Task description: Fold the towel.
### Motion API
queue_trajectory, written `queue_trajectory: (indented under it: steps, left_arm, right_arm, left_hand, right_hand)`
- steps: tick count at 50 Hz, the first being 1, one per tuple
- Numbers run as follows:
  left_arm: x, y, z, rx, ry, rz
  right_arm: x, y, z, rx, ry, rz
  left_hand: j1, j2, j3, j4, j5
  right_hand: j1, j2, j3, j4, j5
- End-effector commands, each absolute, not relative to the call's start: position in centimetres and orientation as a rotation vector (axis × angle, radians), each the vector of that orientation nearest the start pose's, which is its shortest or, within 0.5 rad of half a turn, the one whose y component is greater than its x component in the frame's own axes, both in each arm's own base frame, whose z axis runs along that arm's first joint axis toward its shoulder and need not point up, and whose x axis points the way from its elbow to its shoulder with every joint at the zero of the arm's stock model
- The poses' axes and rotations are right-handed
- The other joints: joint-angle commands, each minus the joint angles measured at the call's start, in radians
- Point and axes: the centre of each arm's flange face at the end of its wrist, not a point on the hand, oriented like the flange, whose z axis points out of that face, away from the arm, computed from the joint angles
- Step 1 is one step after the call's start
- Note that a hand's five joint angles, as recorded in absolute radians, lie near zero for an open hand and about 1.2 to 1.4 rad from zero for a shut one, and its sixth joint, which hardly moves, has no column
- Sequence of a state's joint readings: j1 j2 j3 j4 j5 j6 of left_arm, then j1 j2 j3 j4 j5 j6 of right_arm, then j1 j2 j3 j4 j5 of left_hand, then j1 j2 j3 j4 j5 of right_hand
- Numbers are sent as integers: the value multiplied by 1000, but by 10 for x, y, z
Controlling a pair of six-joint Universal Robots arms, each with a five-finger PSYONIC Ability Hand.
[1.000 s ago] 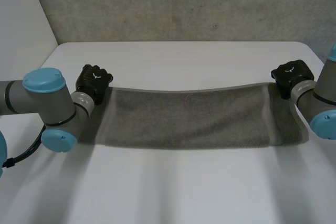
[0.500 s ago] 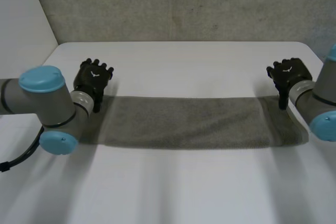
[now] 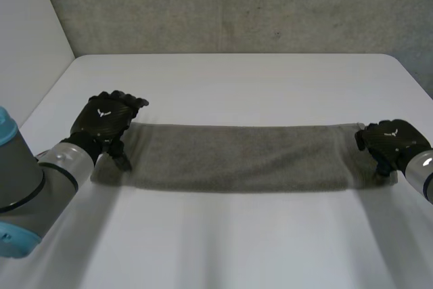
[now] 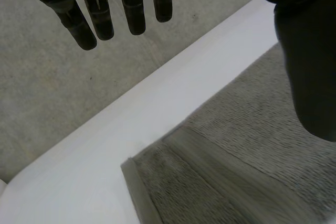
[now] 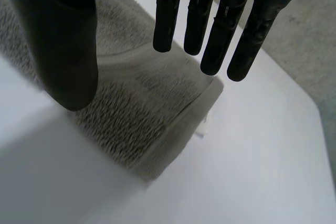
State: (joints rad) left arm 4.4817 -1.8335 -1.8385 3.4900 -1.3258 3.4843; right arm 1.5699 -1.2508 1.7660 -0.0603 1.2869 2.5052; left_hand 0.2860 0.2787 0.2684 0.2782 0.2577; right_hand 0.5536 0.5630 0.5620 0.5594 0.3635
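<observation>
Grey terry towel (image 3: 243,157) lies flat; left robot hand (image 3: 103,118) at 9 o'clock, right robot hand (image 3: 391,139) at 3 o'clock, both spread wide and empty; its ends should be pinched evenly.

The head camera sits high behind and between the arms (image 3: 47,174) and looks down over the whole table (image 3: 237,79) toward the wall (image 3: 237,5). The left wrist camera looks along the left hand (image 3: 103,121), close above one towel (image 3: 243,157) corner. The right wrist camera looks along the right hand (image 3: 392,141), close above the opposite end. The head view shares both ends.
</observation>
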Motion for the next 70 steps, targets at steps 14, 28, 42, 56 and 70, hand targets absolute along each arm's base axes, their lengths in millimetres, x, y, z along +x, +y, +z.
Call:
queue_trajectory:
  steps: [14, 28, 42, 56, 70]
  left_arm:
    - [-217, -279, 171, 863, 2352, -2108]
    - [-217, -278, 171, 866, 2354, -2106]
    - [-217, -279, 173, 859, 2344, -2110]
    - [-225, -287, 194, 865, 2255, -2201]
    - [-239, -288, 203, 861, 2209, -2240]
  right_arm:
    - [145, -326, 120, -1051, 2550, -1699]
    - [115, -348, 151, -935, 2642, -1936]
    - [58, -387, 195, -1061, 2809, -2071]
    - [285, -308, 248, -1427, 2071, -2231]
    - [406, -198, 162, -1780, 1601, -1971]
  left_hand:
    - [-46, -39, -28, -38, -192]
    - [-46, -39, -28, -38, -192]
    - [-52, -45, -34, -44, -198]
    - [-67, -59, -49, -59, -213]
    - [-70, -62, -52, -62, -216]
  right_hand:
    - [259, 250, 251, 254, 275]
    - [843, 833, 834, 837, 858]
    - [843, 833, 834, 837, 858]
    - [843, 833, 834, 837, 858]
    - [843, 833, 834, 837, 858]
